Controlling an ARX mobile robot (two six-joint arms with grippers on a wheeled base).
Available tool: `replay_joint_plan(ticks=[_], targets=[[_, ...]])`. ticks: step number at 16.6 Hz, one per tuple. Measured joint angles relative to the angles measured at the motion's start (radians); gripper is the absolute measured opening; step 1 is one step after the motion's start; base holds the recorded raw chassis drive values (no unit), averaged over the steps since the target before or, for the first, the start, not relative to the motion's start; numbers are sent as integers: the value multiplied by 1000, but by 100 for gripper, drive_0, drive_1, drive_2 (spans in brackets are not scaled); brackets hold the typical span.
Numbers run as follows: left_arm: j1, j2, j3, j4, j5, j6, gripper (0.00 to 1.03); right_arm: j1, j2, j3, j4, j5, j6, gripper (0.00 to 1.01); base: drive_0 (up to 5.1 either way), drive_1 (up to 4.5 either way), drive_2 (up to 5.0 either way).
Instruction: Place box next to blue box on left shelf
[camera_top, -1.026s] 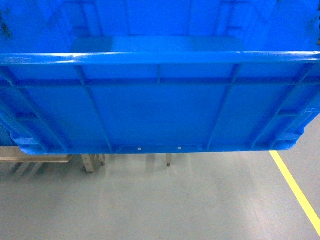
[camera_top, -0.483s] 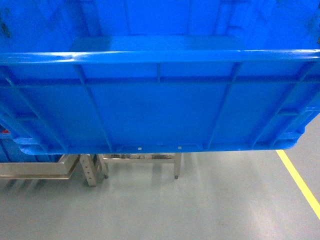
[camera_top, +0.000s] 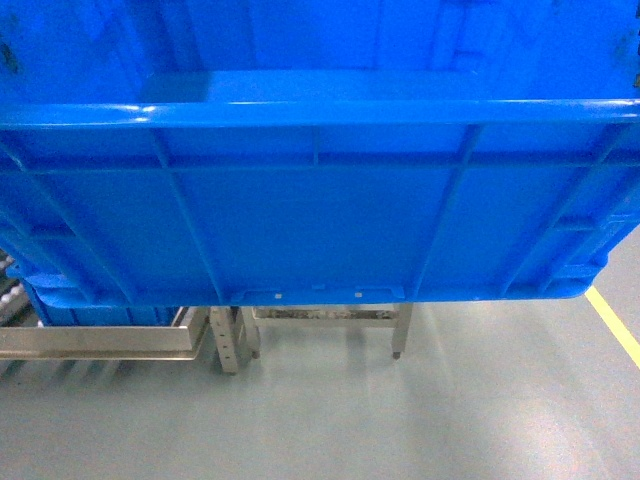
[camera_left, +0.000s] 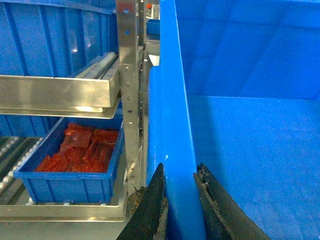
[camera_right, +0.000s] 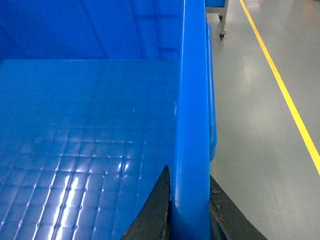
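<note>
Carrying the box (camera_top: 320, 200) toward the left shelf (camera_left: 60, 92)
Left gripper (camera_left: 181, 200) and right gripper (camera_right: 190, 210) each pinch a side rim, the box held off the floor; the shelf stands at 9 o'clock, so next comes lining up beside the blue box there

Box (camera_top: 320, 220): bright blue, ribbed walls, smooth floor. My left gripper (camera_left: 181, 200) and right gripper (camera_right: 189, 212): black fingers. Left shelf (camera_left: 60, 92): silver. Small blue bin (camera_left: 70, 170): red contents. Grey floor (camera_top: 400, 420), yellow line (camera_right: 280, 85).
</note>
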Motion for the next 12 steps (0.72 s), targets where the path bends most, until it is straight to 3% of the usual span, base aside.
replay_joint_plan(ticks=[12], targets=[[0, 0, 0, 2, 0, 0, 10, 0, 0, 0, 2, 0, 0, 10, -497, 175, 295]])
